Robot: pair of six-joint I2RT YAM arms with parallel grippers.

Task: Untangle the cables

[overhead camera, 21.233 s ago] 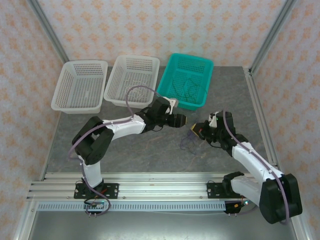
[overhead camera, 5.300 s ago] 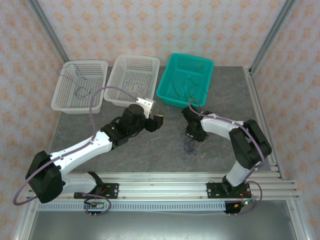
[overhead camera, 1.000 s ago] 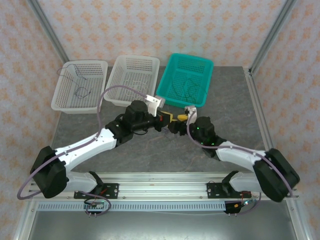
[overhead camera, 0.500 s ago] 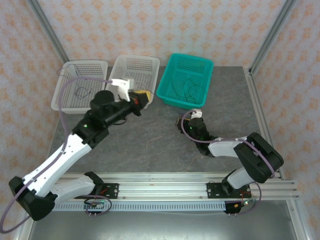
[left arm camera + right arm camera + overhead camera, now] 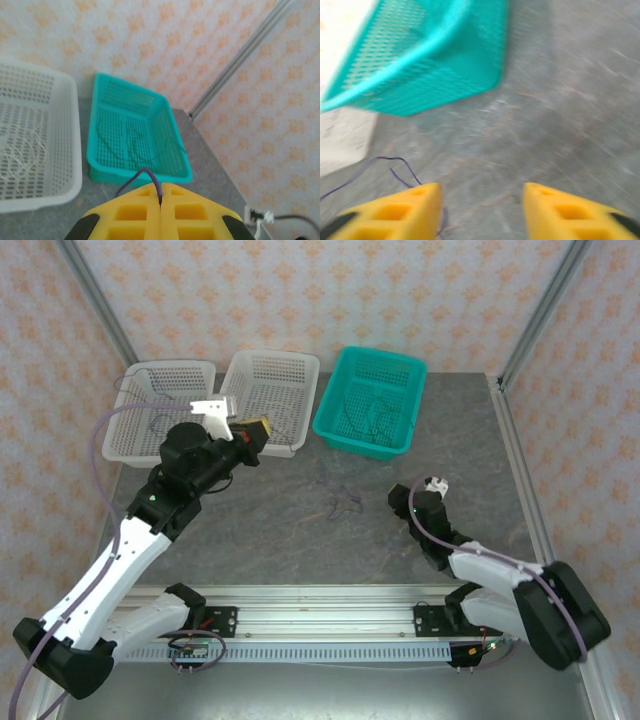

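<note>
A wispy purple cable (image 5: 340, 502) lies loose on the grey table (image 5: 300, 540) between the arms. Another purple cable end (image 5: 134, 177) is pinched in my shut left gripper (image 5: 160, 188), which hovers at the front edge of the middle white basket (image 5: 262, 390); from above that gripper (image 5: 256, 430) is raised. My right gripper (image 5: 482, 192) is open and empty, low over the table, with purple cable (image 5: 397, 169) just left of its left finger (image 5: 405, 210). Thin dark cables (image 5: 365, 420) lie in the teal basket (image 5: 345, 435). White cables (image 5: 22, 150) rest in the middle basket.
A second white basket (image 5: 125, 435) at the far left holds a thin wire loop (image 5: 150, 412). Metal frame posts (image 5: 540, 310) stand at the back corners. The arms' lilac cables (image 5: 110, 430) loop above the left arm.
My left arm has swung left from the centre toward the white baskets, now shut on purple cable. The right gripper moved a little and opened; purple cable now lies on the table.
</note>
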